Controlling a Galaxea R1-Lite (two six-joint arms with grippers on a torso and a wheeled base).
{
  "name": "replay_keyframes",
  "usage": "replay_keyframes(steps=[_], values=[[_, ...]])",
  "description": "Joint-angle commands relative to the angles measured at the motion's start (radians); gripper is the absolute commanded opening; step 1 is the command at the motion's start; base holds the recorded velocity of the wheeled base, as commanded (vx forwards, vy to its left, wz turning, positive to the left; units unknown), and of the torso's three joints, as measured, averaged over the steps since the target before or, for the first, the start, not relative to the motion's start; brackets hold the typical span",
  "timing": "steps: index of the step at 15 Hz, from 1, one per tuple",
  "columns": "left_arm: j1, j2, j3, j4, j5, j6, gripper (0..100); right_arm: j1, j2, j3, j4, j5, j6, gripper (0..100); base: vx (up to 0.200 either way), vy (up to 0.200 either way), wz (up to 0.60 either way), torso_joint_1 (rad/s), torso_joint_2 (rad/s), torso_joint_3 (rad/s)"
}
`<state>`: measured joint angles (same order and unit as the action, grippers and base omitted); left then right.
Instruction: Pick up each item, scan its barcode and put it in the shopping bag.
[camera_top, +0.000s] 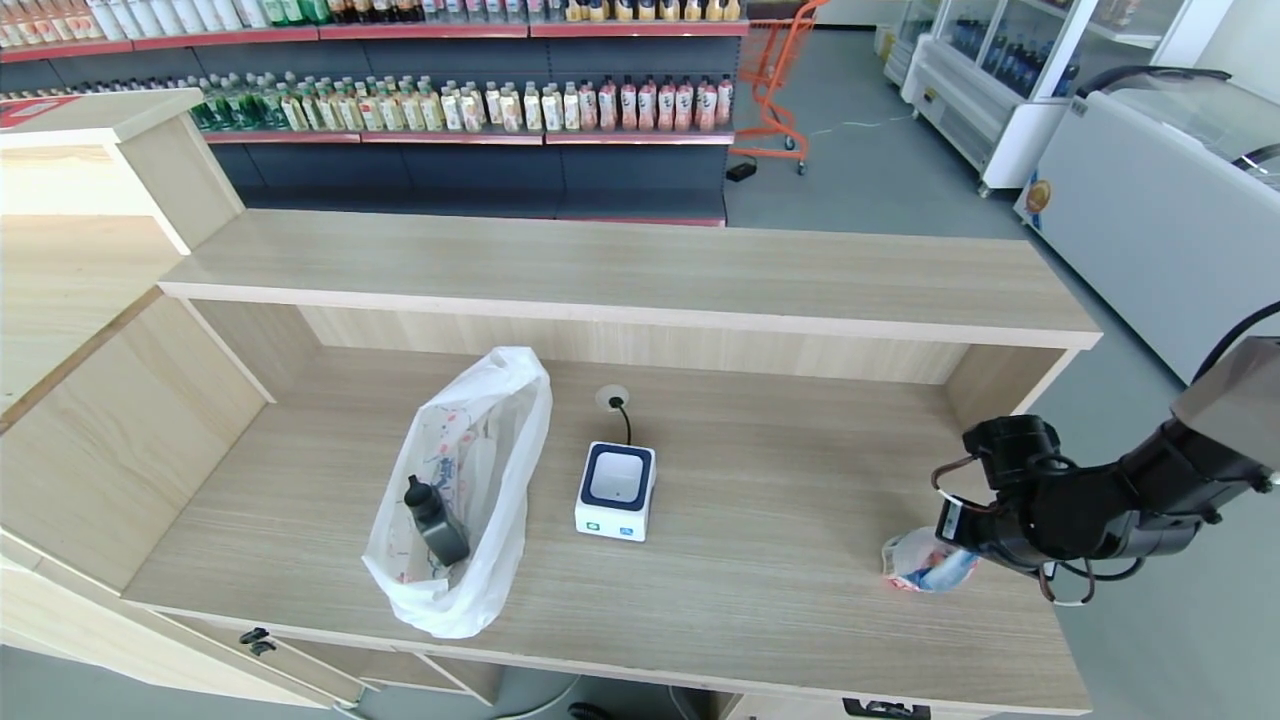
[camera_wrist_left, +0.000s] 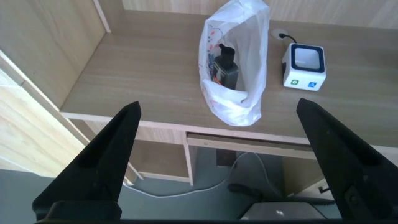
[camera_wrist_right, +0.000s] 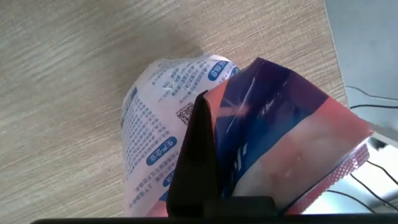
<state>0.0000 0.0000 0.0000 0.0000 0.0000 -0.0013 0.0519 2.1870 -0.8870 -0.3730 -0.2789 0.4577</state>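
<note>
In the head view, you are seeing the snack packet (camera_top: 925, 565) lying at the right front corner of the desk (camera_top: 780, 470); it is a crinkled pouch, showing white with red and blue patches. The right tool (camera_top: 955, 552) is reaching in from the right and is gripping the packet's far-right end. Well to the left, the shopping bag (camera_top: 470, 470), thin white plastic with faint coloured print, is lying with its mouth gaping open. A dark bottle (camera_top: 436, 518) with a black cap is resting inside it, near the front end. The scanner (camera_top: 616, 490), a white box with a dark-framed window facing up, is standing just to the right of the bag, and its black cable (camera_top: 625, 415) is running back into a hole in the desk. Open desk is stretching between the scanner and the packet. Behind the desk, shelves (camera_top: 480, 105) of bottled drinks are lining the aisle, with an orange cart (camera_top: 775, 70) and white freezers (camera_top: 1150, 200) off to the right.

In the left wrist view, the left tool (camera_wrist_left: 217, 168) is hanging released, its two dark fingers (camera_wrist_left: 102, 171) spreading wide and holding nothing. It is hovering off the desk's front edge, apart from the bag. The bag is showing the bottle through its open mouth, with the scanner beside it.

In the right wrist view, the packet is sitting very close. One dark finger (camera_wrist_right: 198, 162) is lying across its white printed back, where a small square code is showing, and the blue and red face is folding up on the finger's other side. The right tool is grasping the packet, which is touching the wood grain of the desk
</note>
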Motion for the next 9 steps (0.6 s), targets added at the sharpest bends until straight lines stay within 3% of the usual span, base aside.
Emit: replay_keyframes(steps=[1,5,9], values=[[0.000,0.002,0.000,0.000,0.000,0.000,100,0.048,0.005,0.017,0.002,-0.020,-0.017,0,0.000,0.000,0.00,0.000,0.00,0.000],[0.000,0.002,0.000,0.000,0.000,0.000,100,0.082,-0.164,-0.003,0.000,0.035,-0.076,0,0.000,0.000,0.00,0.000,0.00,0.000],[0.000,0.002,0.000,0.000,0.000,0.000,100,0.074,-0.474,0.037,0.000,0.494,-0.103,0,0.000,0.000,0.00,0.000,0.00,0.000]])
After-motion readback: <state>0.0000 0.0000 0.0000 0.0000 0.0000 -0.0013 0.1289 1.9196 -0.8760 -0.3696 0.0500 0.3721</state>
